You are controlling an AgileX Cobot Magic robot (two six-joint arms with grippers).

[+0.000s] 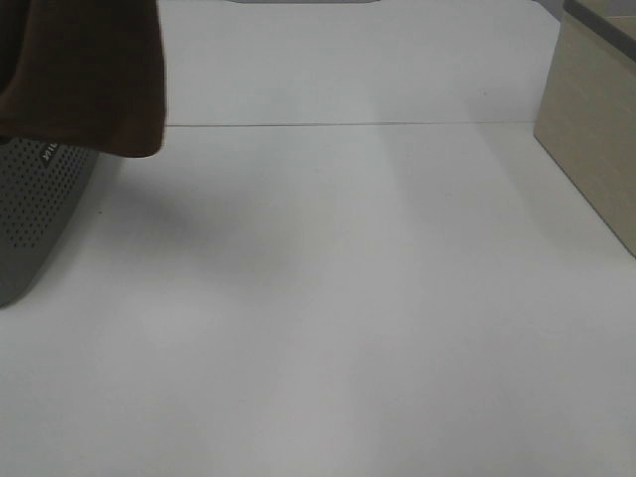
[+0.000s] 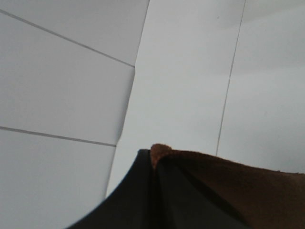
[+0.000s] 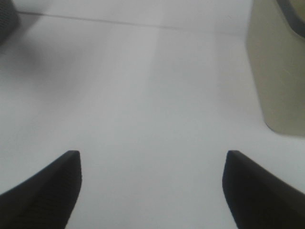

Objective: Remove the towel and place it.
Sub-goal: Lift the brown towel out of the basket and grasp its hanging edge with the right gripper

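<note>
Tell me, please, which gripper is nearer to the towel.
Left. The left gripper is shut on an edge of the towel, holding it up; the right gripper hangs open over the table, with no cloth between its jaws.

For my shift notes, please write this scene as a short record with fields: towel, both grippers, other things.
towel: dark brown, hanging in the air, hiding the top of the grey perforated basket
left gripper: jaws shut on the towel's edge
right gripper: jaws open, empty, above the white table
beige box: at the table's right side
</note>
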